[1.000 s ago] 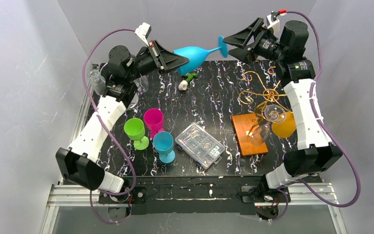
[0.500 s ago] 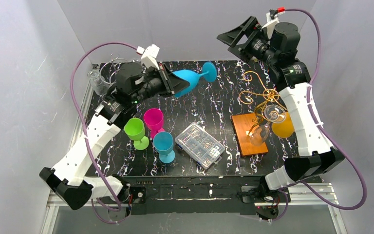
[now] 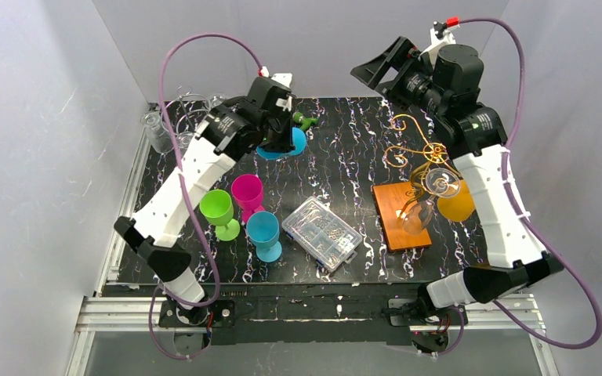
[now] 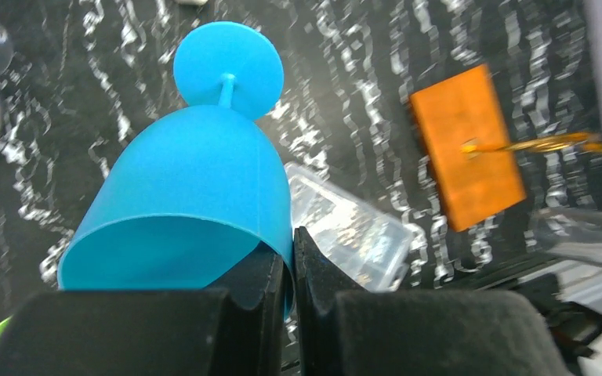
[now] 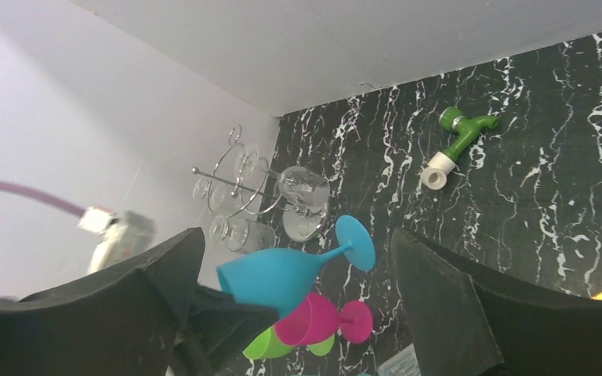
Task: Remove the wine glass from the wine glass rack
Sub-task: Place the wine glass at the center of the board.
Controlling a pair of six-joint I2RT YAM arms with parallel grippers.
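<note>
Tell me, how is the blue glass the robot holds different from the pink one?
Colour: the blue glass is sky blue, the pink glass magenta. Pose: the blue glass is tipped sideways, the pink glass stands upright on the table. Grip: the left gripper pinches the blue glass's rim; no gripper touches the pink glass. Both are opaque stemmed glasses with round feet.

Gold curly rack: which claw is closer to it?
Right. The right claw hangs open above and behind the rack. The left claw is farther left, shut on the blue glass.
</note>
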